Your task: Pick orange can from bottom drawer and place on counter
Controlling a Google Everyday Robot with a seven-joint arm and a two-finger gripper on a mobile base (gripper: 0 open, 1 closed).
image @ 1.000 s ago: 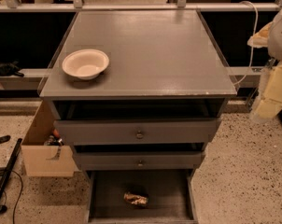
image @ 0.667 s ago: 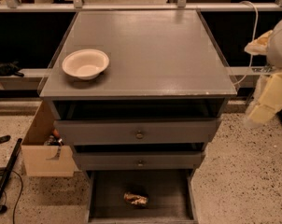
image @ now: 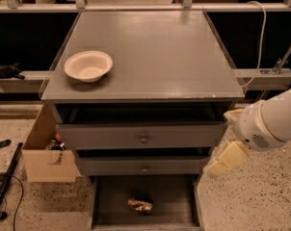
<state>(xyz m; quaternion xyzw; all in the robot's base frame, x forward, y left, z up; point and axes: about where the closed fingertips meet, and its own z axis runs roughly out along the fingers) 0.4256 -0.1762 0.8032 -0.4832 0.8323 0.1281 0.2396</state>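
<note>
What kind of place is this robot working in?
Likely a lab or workshop, not a home: a grey drawer cabinet on speckled floor, a cardboard box of clutter beside it, a loose white cable. The gripper hangs right of the cabinet.

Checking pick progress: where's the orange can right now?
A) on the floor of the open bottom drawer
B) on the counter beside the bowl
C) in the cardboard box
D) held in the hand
A: the orange can lies on the floor of the bottom drawer, while the hand hangs to the right of the drawers, apart from it, and the counter carries the bowl.
</note>
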